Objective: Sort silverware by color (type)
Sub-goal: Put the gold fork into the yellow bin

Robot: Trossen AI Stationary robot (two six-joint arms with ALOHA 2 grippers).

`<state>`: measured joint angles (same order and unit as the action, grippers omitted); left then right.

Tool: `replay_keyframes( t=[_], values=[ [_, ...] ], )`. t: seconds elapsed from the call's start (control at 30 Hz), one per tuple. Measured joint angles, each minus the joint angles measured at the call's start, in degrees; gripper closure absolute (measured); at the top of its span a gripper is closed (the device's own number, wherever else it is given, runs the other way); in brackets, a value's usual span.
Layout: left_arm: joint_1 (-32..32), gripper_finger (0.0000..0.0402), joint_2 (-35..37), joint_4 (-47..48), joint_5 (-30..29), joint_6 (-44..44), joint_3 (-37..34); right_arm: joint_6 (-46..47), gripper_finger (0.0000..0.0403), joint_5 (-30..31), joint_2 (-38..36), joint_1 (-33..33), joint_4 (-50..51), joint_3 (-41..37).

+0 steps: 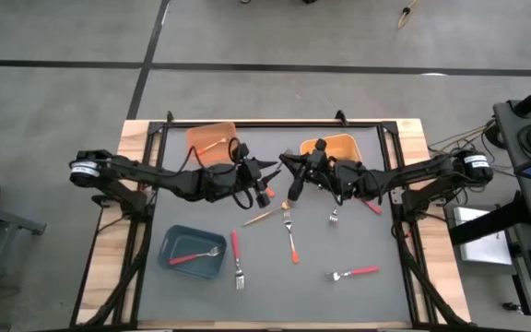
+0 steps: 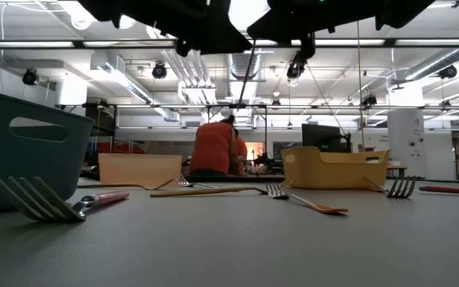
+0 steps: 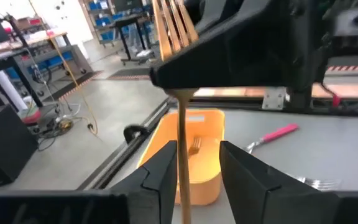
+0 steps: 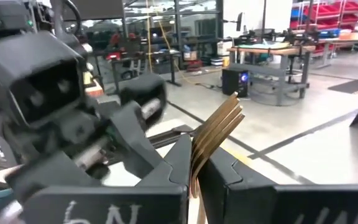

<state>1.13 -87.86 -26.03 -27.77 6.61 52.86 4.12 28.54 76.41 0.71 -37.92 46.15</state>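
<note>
Two grippers mid-table | right gripper (image 4: 194, 171) clamped on gold fork (image 4: 216, 134); left gripper (image 3: 194, 165) fingers apart

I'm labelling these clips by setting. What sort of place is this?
Probably a robotics lab or workshop: exposed ceiling ducts, shelves of blue parts bins, and workbenches with equipment beyond the table.

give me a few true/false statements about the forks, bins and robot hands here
1. The right hand is shut on a gold fork. True.
2. The left hand is clamped tight on that fork. False: its fingers stand apart on either side of the handle.
3. The teal bin holds a red-handled fork. True.
4. The yellow-orange bin is empty. False: a fork lies inside it.
5. Both hands rest on the table. False: they meet in the air above it.
</note>
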Motion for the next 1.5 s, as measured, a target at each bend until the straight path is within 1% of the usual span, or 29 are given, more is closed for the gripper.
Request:
replay_keyframes(
  t=[0.1,0.23,0.3,0.43,0.87,0.97,1.07,1.27,1.33,1.5],
  values=[
    [0.0,0.0299,-1.91,-1.28,-1.39,0.07,0.0,-0.04,0.0394,0.16,1.93,0.0,-1.9,0.2],
    [0.18,0.0299,-2.84,-1.32,-8.79,0.13,0.0,-0.07,0.0394,0.05,2.89,0.0,-3.7,0.35],
    [0.2,0.0299,-2.84,-1.43,-10.0,0.32,0.0,-0.17,0.0394,0.03,2.83,-0.02,-3.97,0.38],
    [0.22,0.0301,-2.75,-1.67,-9.99,0.84,0.0,-0.26,0.0394,-0.02,2.44,0.0,-3.96,0.39],
    [0.17,0.0341,-4.7,-2.83,-10.29,-0.07,0.3,2.54,0.0394,0.17,2.48,0.0,-5.55,0.38],
    [0.22,0.0359,-4.79,-2.85,-10.29,-0.07,0.65,2.41,0.0394,0.1,2.48,0.0,-6.06,0.39],
    [0.22,0.039,-4.77,-2.81,-10.23,-0.23,0.7,2.17,0.0394,0.08,2.48,0.0,-6.09,0.37],
    [0.28,0.0395,-4.69,-2.68,-9.9,-1.84,0.7,1.14,0.0394,-0.05,2.48,0.0,-5.88,0.37],
    [0.26,0.0396,-4.45,-2.52,-8.63,-2.51,0.7,0.13,0.039,-0.03,2.48,0.02,-5.82,0.39],
    [0.26,0.0398,-3.53,-2.89,-5.69,-3.59,0.7,-0.76,0.0361,-0.15,2.29,0.02,-4.56,0.37]
  ],
)
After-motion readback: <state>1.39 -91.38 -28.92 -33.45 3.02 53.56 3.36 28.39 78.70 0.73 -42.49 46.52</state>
